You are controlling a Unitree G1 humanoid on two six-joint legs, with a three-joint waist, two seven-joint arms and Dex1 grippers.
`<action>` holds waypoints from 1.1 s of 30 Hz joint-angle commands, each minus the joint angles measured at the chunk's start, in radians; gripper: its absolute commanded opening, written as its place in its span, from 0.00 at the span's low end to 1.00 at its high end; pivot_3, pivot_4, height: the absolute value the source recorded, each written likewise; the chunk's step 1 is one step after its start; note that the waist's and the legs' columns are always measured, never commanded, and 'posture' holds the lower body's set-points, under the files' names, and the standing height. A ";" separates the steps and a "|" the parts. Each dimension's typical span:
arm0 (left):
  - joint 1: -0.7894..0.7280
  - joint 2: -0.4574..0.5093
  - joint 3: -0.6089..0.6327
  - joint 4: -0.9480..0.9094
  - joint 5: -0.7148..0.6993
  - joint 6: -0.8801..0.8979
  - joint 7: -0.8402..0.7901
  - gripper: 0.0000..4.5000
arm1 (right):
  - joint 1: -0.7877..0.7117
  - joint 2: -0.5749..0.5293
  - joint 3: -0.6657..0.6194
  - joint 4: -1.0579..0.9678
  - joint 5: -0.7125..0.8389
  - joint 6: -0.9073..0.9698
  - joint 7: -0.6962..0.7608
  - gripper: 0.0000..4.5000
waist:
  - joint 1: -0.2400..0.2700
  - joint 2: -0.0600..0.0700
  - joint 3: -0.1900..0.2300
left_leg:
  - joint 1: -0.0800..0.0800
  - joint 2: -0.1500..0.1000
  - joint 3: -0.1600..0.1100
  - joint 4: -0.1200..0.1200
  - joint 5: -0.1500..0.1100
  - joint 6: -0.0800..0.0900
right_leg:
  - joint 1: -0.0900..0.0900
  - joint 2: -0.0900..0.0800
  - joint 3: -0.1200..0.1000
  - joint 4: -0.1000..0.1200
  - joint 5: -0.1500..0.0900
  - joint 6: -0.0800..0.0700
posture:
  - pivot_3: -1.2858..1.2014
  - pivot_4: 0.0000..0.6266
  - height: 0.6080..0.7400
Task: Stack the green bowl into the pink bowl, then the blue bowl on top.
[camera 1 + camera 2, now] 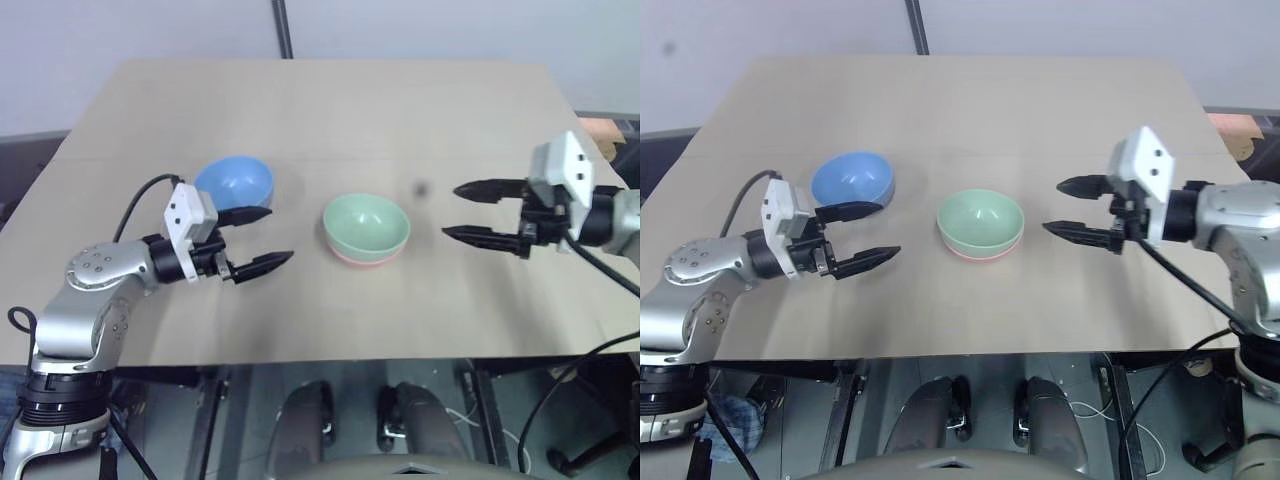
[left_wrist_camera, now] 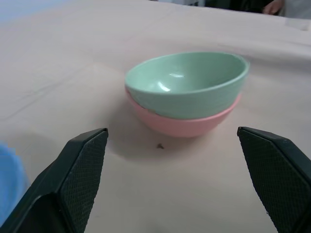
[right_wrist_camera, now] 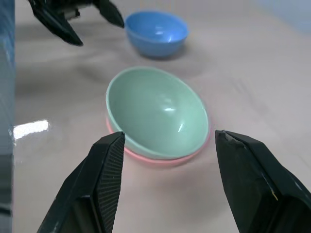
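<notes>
Grippers spread and empty (left gripper (image 1: 262,239), right gripper (image 1: 460,211)), green bowl (image 1: 366,224) nested in pink bowl (image 1: 360,258)

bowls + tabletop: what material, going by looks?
Green bowl: likely plastic or melamine, smooth and glossy; sharp highlights inside.
Pink bowl: same look, though little of it shows.
Blue bowl: same shape, glossy highlight, probably the same.
Table: pale wood-look laminate, with a low sheen; cannot tell the core.
</notes>
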 commanded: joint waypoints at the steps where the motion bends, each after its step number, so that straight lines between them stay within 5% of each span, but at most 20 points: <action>1: -0.022 0.021 0.049 0.034 0.039 -0.034 0.042 1.00 | 0.045 -0.010 -0.124 -0.035 0.111 -0.018 -0.012 0.72 | -0.001 0.000 0.000 | 0.000 0.000 0.000 0.000 0.000 0.000 | 0.000 0.000 0.000 0.000 0.000 0.000 | 0.52 0.24 1.00; 17: -0.208 0.083 -0.076 0.334 0.317 -0.239 0.067 1.00 | 0.261 -0.075 -0.225 -0.076 0.212 -0.075 -0.133 0.72 | 0.010 0.000 0.000 | 0.000 0.000 0.000 0.000 -0.002 0.003 | 0.000 0.000 0.000 0.000 0.000 0.000 | 0.52 0.24 1.00; 33: -0.392 0.019 -0.263 0.689 0.508 -0.432 0.032 1.00 | 0.317 -0.119 -0.255 -0.130 0.311 -0.078 -0.237 0.72 | 0.022 -0.001 0.000 | 0.000 0.000 0.001 0.001 -0.001 0.002 | 0.000 0.001 0.000 0.000 0.000 0.000 | 0.52 0.24 1.00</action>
